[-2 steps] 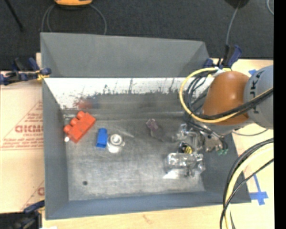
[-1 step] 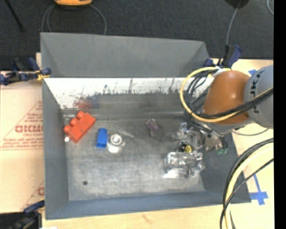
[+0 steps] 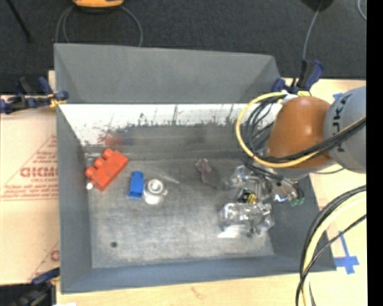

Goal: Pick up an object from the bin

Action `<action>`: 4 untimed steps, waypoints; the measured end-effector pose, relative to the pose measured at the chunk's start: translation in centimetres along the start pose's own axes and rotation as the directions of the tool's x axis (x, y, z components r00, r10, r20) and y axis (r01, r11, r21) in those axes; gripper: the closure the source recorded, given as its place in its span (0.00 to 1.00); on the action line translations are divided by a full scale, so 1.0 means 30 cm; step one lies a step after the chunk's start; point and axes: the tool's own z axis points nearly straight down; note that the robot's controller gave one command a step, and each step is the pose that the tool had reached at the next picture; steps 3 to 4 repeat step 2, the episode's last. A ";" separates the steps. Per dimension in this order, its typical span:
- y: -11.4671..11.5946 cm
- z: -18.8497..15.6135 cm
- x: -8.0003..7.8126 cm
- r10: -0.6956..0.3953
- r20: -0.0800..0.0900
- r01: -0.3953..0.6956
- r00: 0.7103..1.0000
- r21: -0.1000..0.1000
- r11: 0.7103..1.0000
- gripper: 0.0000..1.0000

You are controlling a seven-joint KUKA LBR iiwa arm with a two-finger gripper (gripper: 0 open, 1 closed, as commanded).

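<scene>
My gripper [image 3: 246, 217] is low in the right part of the bin, near the front wall, under the orange wrist cover. Whether anything is in it cannot be made out. The nearest loose thing is a small purplish see-through piece [image 3: 205, 168], up and to the left of the gripper and apart from it. Farther left a white round cap-like thing [image 3: 154, 190] lies beside a small blue block [image 3: 135, 184]. A red-orange studded brick [image 3: 106, 168] lies at the far left.
The arm with its looped cables comes in over the bin's right rim and hides the right corner. Bare bin floor stretches along the front, between the white thing and the gripper.
</scene>
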 end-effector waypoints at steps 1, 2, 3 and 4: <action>0.000 0.000 0.001 0.001 0.000 -0.001 1.000 0.000 1.000 1.00; -0.011 -0.340 -0.002 0.005 0.017 -0.005 1.000 -0.004 1.000 1.00; -0.011 -0.340 -0.002 0.005 0.017 -0.005 1.000 -0.004 1.000 1.00; -0.011 -0.340 -0.002 0.005 0.017 -0.005 1.000 -0.004 1.000 1.00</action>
